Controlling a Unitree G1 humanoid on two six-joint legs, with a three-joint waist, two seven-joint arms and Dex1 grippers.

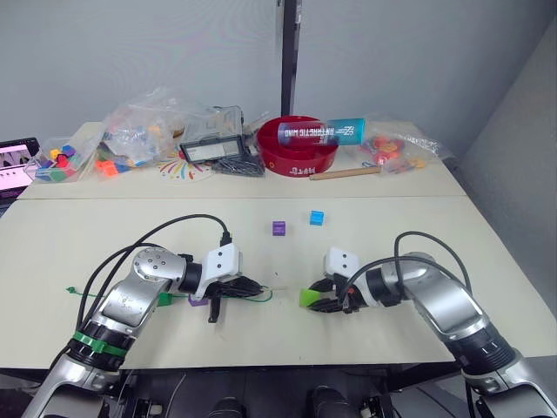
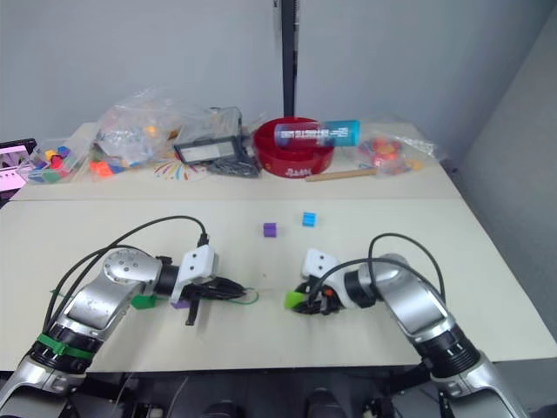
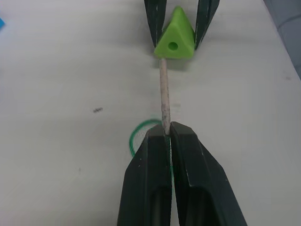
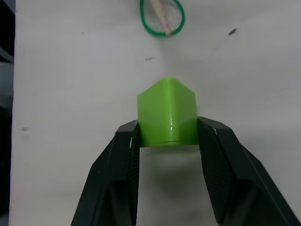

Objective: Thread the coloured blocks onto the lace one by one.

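Green plastic light green block (image 4: pixel 167 117) is clamped between my right gripper (image 1: pixel 320 300) fingers, flat sides against the pads, hole facing my left gripper (image 3: pixel 168 136). Left is pinched shut on the lace (image 3: pixel 164 92) just behind its pale stiff tip; the tip points at the block but stops short of it, with a clear gap between them. The green cord loops on the table (image 1: pixel 365 252) behind my left fingers and trails off toward the left side. Handling: the block is light, hard and smooth, so it can twist or pop out under side load; keep the squeeze on the flat faces and away from the bore. The tip is stiff enough to push but thin, and the cord behind it is limp, so the hold has to stay on the stiff part close to the end, leaving just enough free to pass through. Other blocks: purple block (image 1: pixel 278 228) and blue block (image 1: pixel 317 217) sit mid-table, well apart from both grippers; another purple one (image 1: pixel 198 301) and a dark green one (image 1: pixel 164 298) lie just beside my left wrist. Room: open tabletop between and ahead of the grippers, front edge near behind them, clutter of bags (image 1: pixel 139 131) and a red bowl (image 1: pixel 296 152) well back.
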